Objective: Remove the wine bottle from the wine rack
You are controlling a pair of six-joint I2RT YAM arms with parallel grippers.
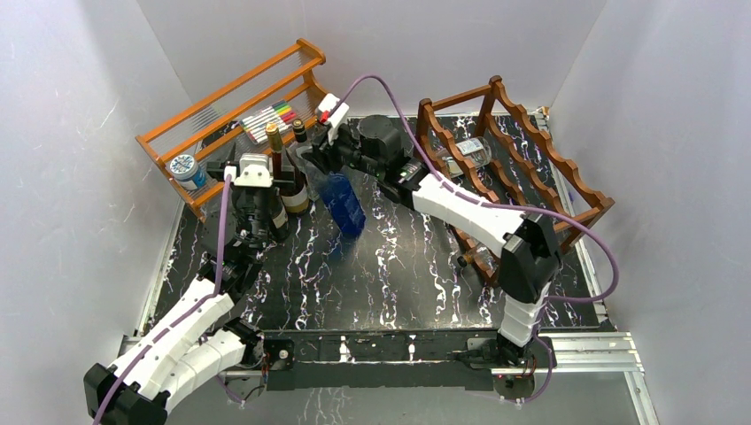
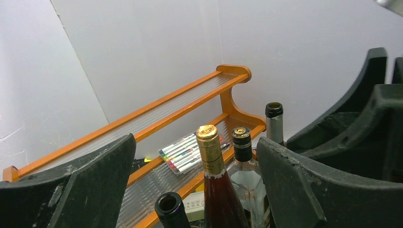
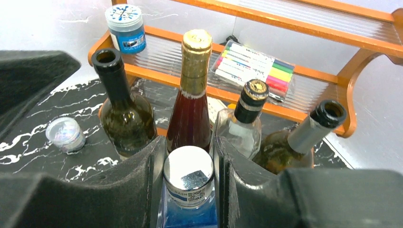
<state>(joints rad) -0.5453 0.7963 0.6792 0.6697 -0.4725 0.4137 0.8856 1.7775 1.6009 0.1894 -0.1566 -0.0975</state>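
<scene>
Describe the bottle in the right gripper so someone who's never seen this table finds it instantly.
Start at the orange rack at back left; upright bottles cluster in front of it. The blue bottle is at the cluster's right edge, neck clamped in the right gripper. It alone has a blue body and a flat silver cap.

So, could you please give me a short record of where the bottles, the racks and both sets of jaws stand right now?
right jaws: shut on the top of the blue bottle
blue bottle: upright, off the rack, over the table
left jaws: open, holding nothing, near the standing bottles
standing bottles: four, in front of the orange rack
wine rack: on the right side, a clear bottle lying in it
marker pack: on the orange rack's shelf
</scene>
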